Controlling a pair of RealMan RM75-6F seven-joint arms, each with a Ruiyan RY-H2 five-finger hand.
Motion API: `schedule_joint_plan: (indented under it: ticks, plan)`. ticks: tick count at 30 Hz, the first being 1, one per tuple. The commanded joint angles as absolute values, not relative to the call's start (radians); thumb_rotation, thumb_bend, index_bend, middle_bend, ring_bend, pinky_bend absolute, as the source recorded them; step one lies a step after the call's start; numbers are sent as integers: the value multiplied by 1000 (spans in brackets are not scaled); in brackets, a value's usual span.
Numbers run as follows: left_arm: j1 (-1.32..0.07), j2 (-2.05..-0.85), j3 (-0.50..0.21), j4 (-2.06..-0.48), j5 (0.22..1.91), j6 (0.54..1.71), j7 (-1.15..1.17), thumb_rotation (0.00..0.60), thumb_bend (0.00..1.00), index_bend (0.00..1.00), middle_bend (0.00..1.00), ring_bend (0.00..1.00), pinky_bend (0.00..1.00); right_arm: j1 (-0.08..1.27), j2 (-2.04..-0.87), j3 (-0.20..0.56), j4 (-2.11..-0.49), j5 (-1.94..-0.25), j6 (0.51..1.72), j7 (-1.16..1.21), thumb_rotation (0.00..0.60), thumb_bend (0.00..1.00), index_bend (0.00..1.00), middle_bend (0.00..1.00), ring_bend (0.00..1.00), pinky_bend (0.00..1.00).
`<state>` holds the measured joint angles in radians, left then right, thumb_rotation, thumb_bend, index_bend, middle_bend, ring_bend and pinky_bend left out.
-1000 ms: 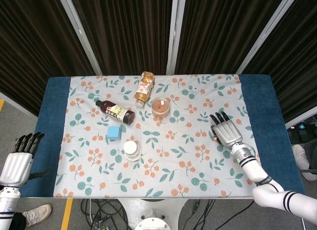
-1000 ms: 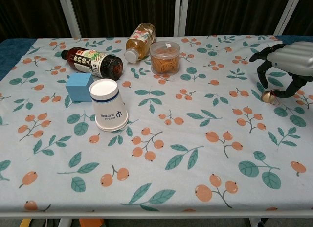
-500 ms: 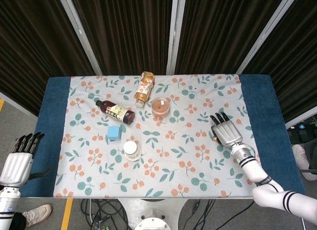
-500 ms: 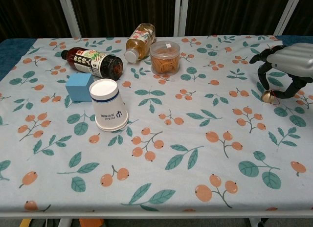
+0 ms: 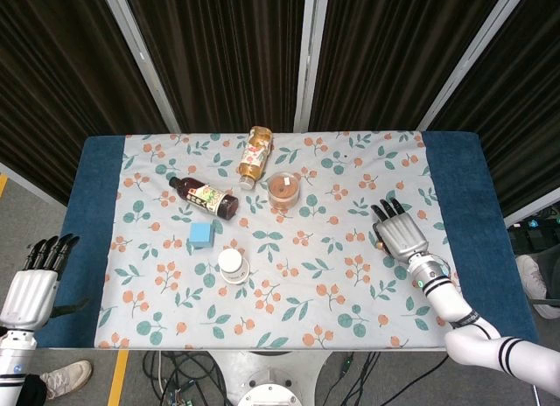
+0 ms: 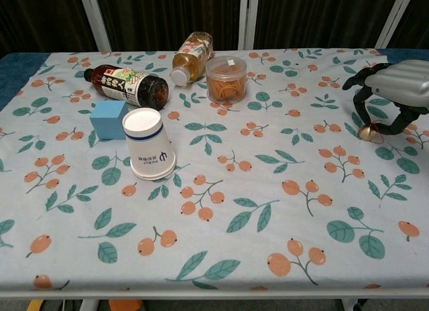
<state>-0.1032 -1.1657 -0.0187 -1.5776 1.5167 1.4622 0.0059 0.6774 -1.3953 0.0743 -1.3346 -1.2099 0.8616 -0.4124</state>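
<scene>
We start with the table point(image 5: 455, 170), its blue top covered by a cloth point(image 5: 315, 275) printed with leaves and orange fruit. The right hand point(image 6: 395, 83) is arched over the cloth near the table's right edge, palm down and fingers curved like a cage. They are closing in a pinch. The left hand point(image 5: 33, 288) hangs well off the left edge with its fingers straight and spread, and it is empty. Well away from both hands, toward the far middle, a dark bottle point(image 5: 204, 197) and an amber bottle point(image 5: 255, 152) lie on their sides. A clear jar point(image 5: 283, 188) of rubber bands stands just beside the amber bottle's cap. Nearer to us a paper cup point(image 5: 233, 265) sits upside down, with a blue block point(image 5: 201, 234) just beside it. Smallest of all is a little brass bell point(image 6: 366, 131). It rests on the cloth under the right hand, between the thumb and the curved fingertips. We cannot tell whether any of them touches it. We judge the step in hand to be the pinch itself. A pickup would call for drawing thumb and a fingertip together low on the bell without nudging it, since so small and round a thing could roll away.
</scene>
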Motion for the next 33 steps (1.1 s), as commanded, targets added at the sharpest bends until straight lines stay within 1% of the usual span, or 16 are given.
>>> schedule_joint_plan:
  ticks: [1,5,9,12,19,21,23,25,27,29,31,33]
  plan:
    - [-103,-1166,-19,-1577,1516,1462,6,600,0,36,49,0,47,677,-1393,76,-1335,-1212,865,-407,600,347,610,138,0,0]
    - [-103,-1165,-19,-1577,1517,1462,5,600,0,36,49,0,47,676,-1385,78,-1341,-1221,873,-396,600,359,632,143,0,0]
    - [-103,-1164,-19,-1578,1515,1462,4,600,0,36,49,0,47,669,-1356,88,-1376,-1242,909,-382,600,360,637,145,0,0]
    - [-103,-1163,-20,-1579,1515,1464,1,600,0,36,49,0,47,656,-1310,105,-1437,-1275,967,-362,600,360,645,151,0,0]
    - [-102,-1157,-23,-1586,1517,1470,2,600,0,36,49,0,47,611,-1138,142,-1659,-1425,1122,-196,600,362,670,169,0,0]
    - [-103,-1157,-23,-1588,1517,1469,3,600,0,36,49,0,47,597,-1104,149,-1679,-1449,1157,-160,600,364,677,174,0,0]
    - [-104,-1156,-22,-1591,1520,1469,4,600,0,36,49,0,47,581,-1103,164,-1632,-1443,1203,-221,600,369,685,181,0,0]
    - [-105,-1156,-22,-1592,1522,1468,5,600,0,36,49,0,47,574,-1126,171,-1577,-1394,1208,-323,600,372,692,190,0,0]
    - [-106,-1156,-23,-1594,1521,1467,7,600,0,36,49,0,47,575,-1144,165,-1573,-1367,1187,-365,600,372,694,191,0,0]
    - [-106,-1157,-24,-1593,1517,1464,9,600,0,36,49,0,47,579,-1151,144,-1625,-1384,1146,-289,600,372,695,191,0,0]
    - [-108,-1159,-23,-1593,1512,1457,11,600,0,36,49,0,47,588,-1133,127,-1681,-1431,1105,-152,600,372,696,192,0,0]
    - [-109,-1159,-22,-1594,1513,1455,15,600,0,36,49,0,47,588,-1143,128,-1631,-1482,1152,-237,600,372,699,196,0,0]
